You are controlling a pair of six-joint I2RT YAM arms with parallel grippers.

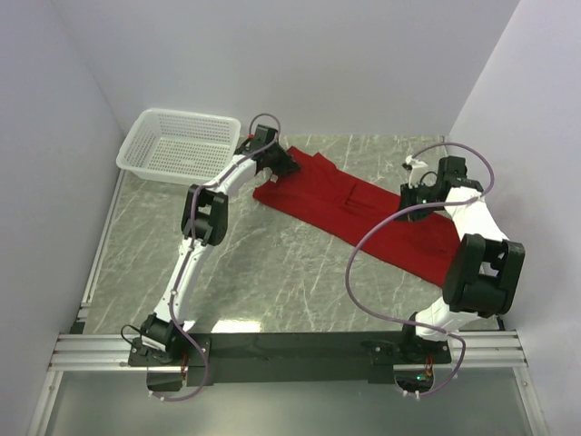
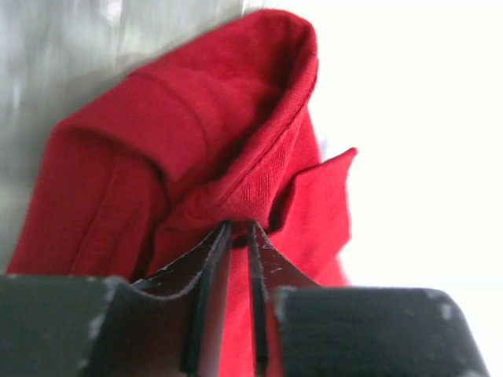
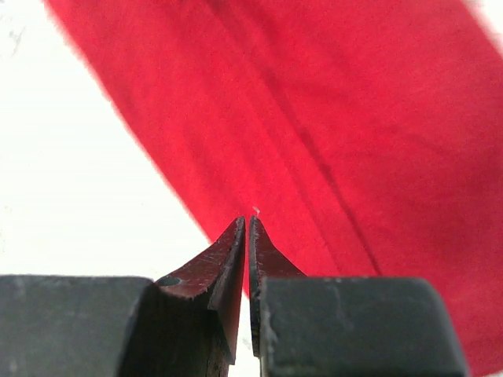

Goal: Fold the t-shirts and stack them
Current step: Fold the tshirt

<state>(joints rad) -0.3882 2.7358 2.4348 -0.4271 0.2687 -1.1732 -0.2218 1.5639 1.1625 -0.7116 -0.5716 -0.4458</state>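
One deep-red t-shirt (image 1: 363, 216) lies spread in a long strip across the marble table, from the back middle toward the right. My left gripper (image 1: 278, 169) is at its far left end, opening on a bunched fold of the shirt. In the left wrist view the red cloth (image 2: 196, 133) is between the tips (image 2: 236, 226) and rises in a hump. My right gripper (image 1: 414, 194) sits at the shirt's far edge near the right end. In the right wrist view its jaws (image 3: 247, 220) are together at the border of the cloth (image 3: 354, 118), with no red showing between them.
A white mesh basket (image 1: 182, 113) stands at the back left, just left of my left gripper. Walls close in the table at the back and both sides. Purple cables loop over both arms.
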